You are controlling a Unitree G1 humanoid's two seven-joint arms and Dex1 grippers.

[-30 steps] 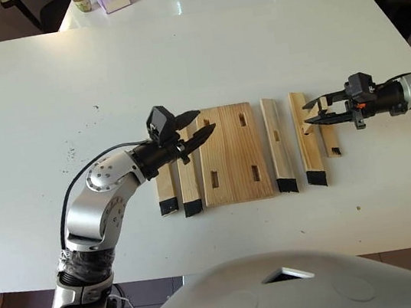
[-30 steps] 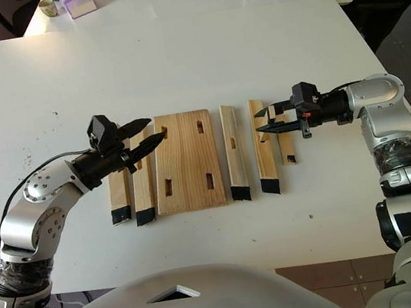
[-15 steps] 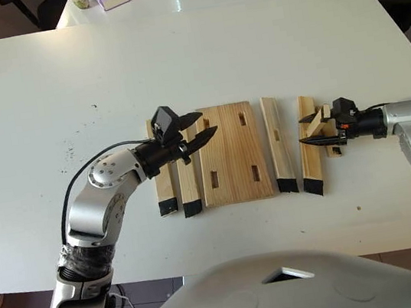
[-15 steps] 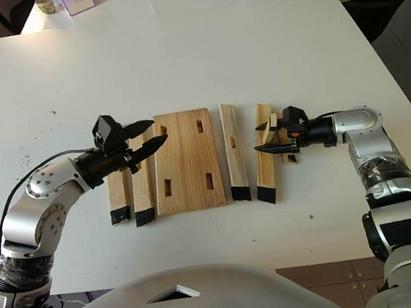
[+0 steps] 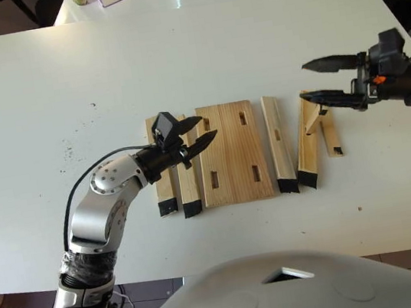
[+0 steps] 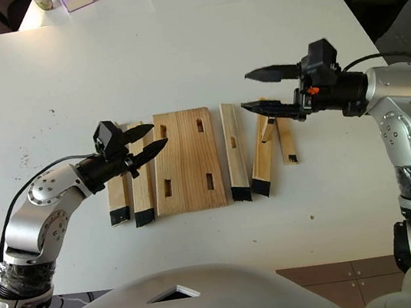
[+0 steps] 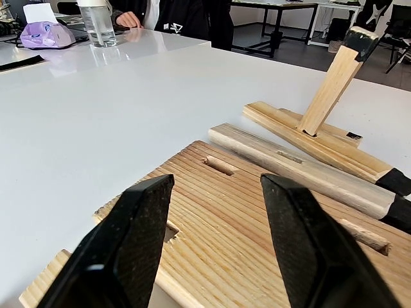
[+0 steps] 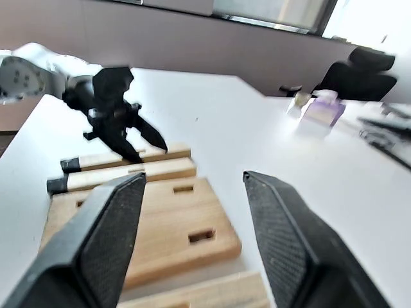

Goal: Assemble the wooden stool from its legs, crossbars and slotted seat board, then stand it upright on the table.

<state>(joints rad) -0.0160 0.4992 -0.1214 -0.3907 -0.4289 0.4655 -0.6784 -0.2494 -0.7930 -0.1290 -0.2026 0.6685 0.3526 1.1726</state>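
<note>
left eye view: the slotted seat board lies flat mid-surface, slots up, probably so the leg ends can be found from above. on the white surface the far-left leg and near-left leg lie just beside the board's left edge. the straight leg and the skewed leg lie to its right. a raised crossbar meets the skewed leg near its upper end, and a loose crossbar lies beside them. the left pincer hovers over the board's left edge, fingers apart and empty. the right pincer hangs above the skewed leg's upper end, also spread wide with nothing in it.

right eye view: the same layout, and it makes clear that the right pincer is well above the wood, not touching it.

left wrist view: from low over the board, the raised crossbar is seen leaning up out of the skewed leg's slot, so one joint looks started. from the head it reads as a mere stub. a glass stands on a farther table.

right wrist view: between its own spread fingers lie the board and the two left legs, with the left pincer poised over them. the stool is barely begun, and seating that crossbar fully seems the likely step in hand.
</note>
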